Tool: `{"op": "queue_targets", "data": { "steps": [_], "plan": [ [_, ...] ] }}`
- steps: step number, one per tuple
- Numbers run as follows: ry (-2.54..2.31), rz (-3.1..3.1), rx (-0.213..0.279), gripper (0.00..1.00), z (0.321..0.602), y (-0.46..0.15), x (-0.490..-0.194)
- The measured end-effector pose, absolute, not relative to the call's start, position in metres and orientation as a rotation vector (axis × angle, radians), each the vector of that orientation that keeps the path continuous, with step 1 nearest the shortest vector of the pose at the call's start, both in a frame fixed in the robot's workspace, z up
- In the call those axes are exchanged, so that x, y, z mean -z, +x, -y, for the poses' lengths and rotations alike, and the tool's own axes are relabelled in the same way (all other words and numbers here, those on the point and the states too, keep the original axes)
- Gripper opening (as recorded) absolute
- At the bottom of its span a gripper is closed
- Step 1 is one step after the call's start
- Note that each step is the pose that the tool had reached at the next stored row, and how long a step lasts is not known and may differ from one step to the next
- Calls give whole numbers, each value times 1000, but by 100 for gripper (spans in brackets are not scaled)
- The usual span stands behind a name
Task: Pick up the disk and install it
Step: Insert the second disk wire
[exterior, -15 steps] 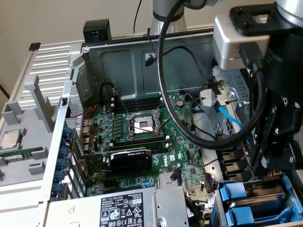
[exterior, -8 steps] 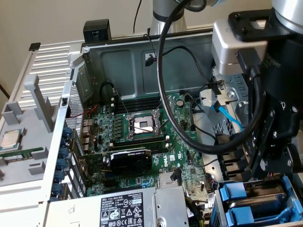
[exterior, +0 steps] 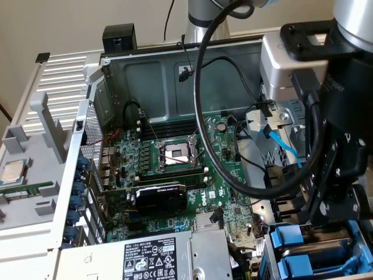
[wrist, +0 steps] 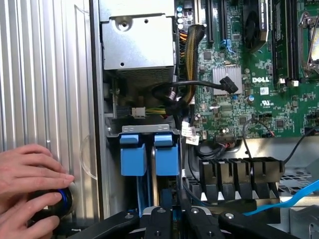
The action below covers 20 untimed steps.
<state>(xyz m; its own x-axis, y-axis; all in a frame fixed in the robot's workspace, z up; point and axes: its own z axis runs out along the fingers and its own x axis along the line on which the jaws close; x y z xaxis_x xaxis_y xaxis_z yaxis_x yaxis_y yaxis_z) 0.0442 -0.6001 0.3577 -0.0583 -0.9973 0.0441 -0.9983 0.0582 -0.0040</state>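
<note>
Cut off by the exterior view's lower right corner: blue carrier frames [exterior: 303, 254] in the drive bay, any drive between them hidden. Gripper [exterior: 335, 201] half masked by black cabling, fingertips lost behind the chassis. Power supply label [exterior: 152, 261] too small to read. Hands [wrist: 30, 191] clipped at the wrist picture's lower left.

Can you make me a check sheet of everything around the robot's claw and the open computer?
Surface: open computer case holding a green motherboard.
Job's things: blue drive carriers seated side by side in the bay; disk itself not clearly seen.
Clutter: CPU chip on a grey tray at the exterior view's left; power supply.
Claw: claw above the carriers, holding nothing visible.
Cables: black cable looping over the case; blue cable.
Surroundings: a person's hands beside the case.
</note>
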Motion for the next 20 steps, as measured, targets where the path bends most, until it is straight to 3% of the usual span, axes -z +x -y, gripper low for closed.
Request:
{"op": "queue_targets", "data": {
  "steps": [20],
  "plan": [
    [2170,2285,12,16,610,44,-355]
  ]
}}
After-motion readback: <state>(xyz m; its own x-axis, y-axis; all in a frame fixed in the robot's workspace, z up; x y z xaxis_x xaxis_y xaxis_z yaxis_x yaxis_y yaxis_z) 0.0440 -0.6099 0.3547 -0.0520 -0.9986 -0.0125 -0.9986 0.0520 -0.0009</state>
